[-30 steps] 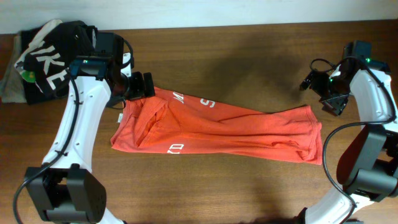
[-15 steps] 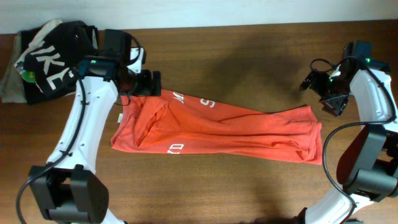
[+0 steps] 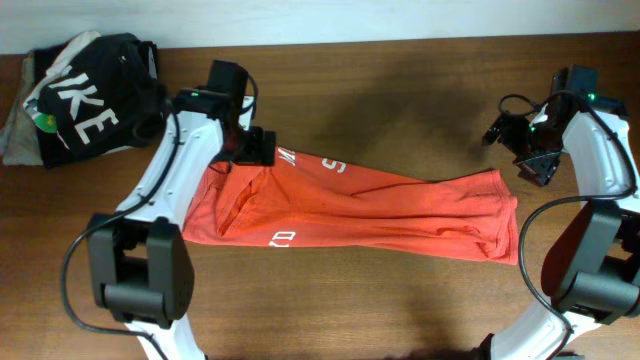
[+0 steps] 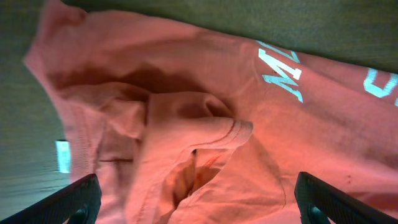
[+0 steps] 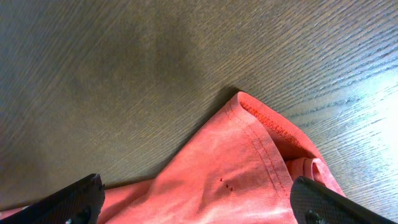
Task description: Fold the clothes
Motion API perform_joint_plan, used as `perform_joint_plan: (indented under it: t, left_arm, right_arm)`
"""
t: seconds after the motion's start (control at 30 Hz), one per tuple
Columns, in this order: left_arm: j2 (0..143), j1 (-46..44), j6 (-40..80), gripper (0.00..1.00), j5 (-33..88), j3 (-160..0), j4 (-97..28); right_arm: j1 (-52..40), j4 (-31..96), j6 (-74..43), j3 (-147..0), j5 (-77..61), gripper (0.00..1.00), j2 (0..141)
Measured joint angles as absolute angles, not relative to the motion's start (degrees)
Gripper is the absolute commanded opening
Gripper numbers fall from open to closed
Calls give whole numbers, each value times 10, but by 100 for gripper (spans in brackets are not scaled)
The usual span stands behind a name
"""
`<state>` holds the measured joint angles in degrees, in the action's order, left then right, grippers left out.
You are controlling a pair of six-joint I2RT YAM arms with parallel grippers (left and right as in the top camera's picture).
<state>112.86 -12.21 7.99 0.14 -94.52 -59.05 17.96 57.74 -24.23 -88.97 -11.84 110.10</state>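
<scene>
T-shirt [image 3: 400, 210], one, on table [image 3: 350, 310]; one black garment [image 3: 90, 100] nearby.

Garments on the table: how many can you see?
3: the red-orange T-shirt mid-table, the black lettered garment at the far-left corner, a grey-beige garment partly under it. More may hide there.

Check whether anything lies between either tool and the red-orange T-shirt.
Nothing visible does. The left tool, open, hangs over the T-shirt at its sleeve end with only cloth under it. The right tool, open, hangs over the opposite corner and bare table. The black garment lies apart at the table's left end.
</scene>
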Motion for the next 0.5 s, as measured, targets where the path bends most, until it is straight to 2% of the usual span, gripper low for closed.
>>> perform_joint_plan:
  t: [0.17,0.5]
  left_arm:
    - [1170,-146,156,99,-25,-945,-591]
    - [1180,-221,278,99,-168,-945,-573]
  right_arm:
    - [180,578,-242,-890,-118,99,1101]
    - [180,578,-242,-890,-118,99,1101]
